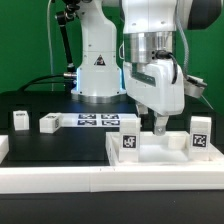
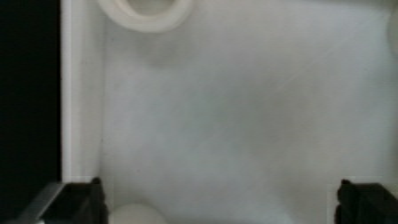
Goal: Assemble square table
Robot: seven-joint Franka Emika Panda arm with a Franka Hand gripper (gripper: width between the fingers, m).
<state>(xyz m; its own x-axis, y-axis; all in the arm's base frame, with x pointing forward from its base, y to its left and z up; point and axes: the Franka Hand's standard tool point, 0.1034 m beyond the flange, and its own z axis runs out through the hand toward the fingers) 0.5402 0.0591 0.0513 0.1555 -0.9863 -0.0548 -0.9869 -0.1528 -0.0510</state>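
Note:
The square table's top is a large white slab (image 1: 160, 153) lying flat at the exterior view's right. Black-white tags (image 1: 130, 143) show along its near side. My gripper (image 1: 160, 128) hangs straight down over the slab's middle, fingers close above it. In the wrist view the white slab (image 2: 231, 110) fills the picture, with a round socket (image 2: 150, 10) near one rim. The gripper (image 2: 222, 205) is open with nothing between its dark fingertips (image 2: 80, 200). Small white tagged legs (image 1: 20, 120) (image 1: 48, 123) lie on the black table at the exterior view's left.
The marker board (image 1: 95, 121) lies flat before the robot's base. Two more tagged white blocks (image 1: 128, 122) (image 1: 200, 123) stand at the slab's near corners. A long white rail (image 1: 90, 182) borders the table's front edge. Green curtain behind.

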